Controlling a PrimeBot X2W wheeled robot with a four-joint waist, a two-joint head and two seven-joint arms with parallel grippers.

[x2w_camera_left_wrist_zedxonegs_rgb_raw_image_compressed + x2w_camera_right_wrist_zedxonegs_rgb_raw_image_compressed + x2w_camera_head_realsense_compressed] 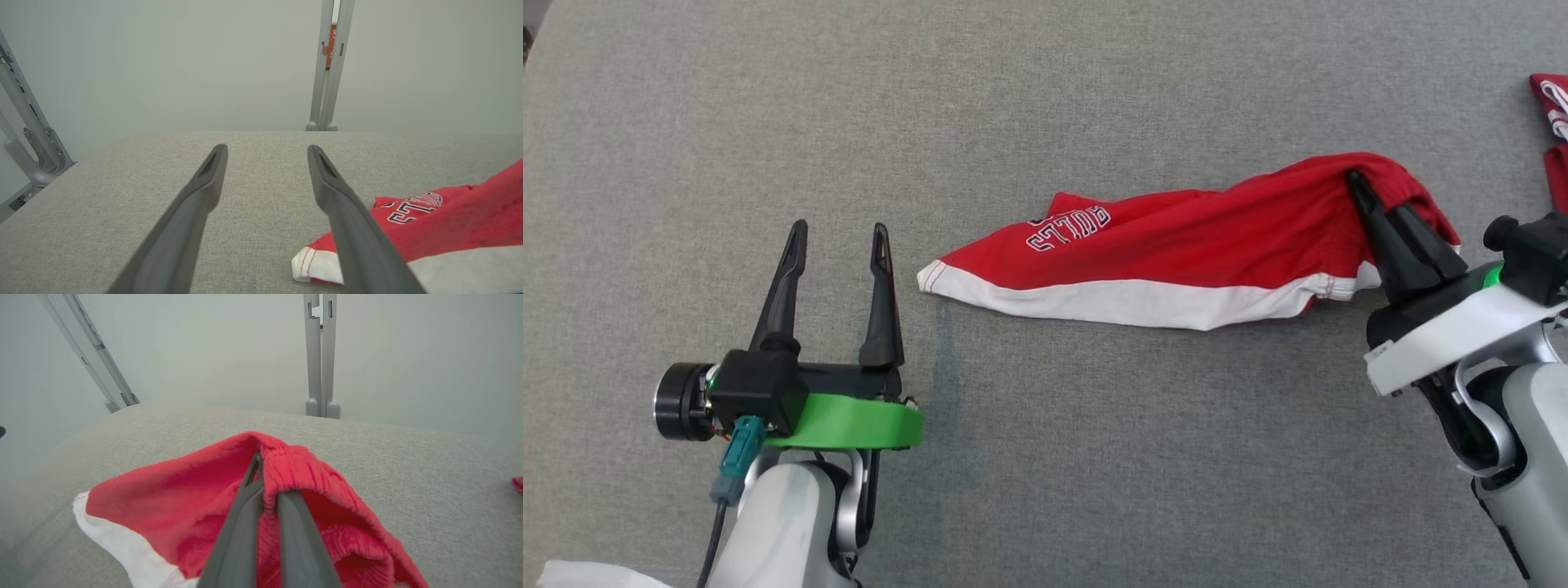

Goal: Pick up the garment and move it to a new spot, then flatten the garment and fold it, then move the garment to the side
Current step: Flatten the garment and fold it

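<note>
On the table [1094, 457], the right fingers [1372, 222] pinch the garment [1192, 241].

Grey woven tabletop [1045, 82] under soft, even light. In the left wrist view, a plain pale wall [163, 61] rises behind its far edge, with paired grey metal posts [331, 73] at 12 o'clock and slanted grey struts [24, 122] at 9 o'clock.

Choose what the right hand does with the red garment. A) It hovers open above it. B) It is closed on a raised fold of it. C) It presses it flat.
B: the fingers of the right hand meet around a lifted fold of the red garment.
</note>
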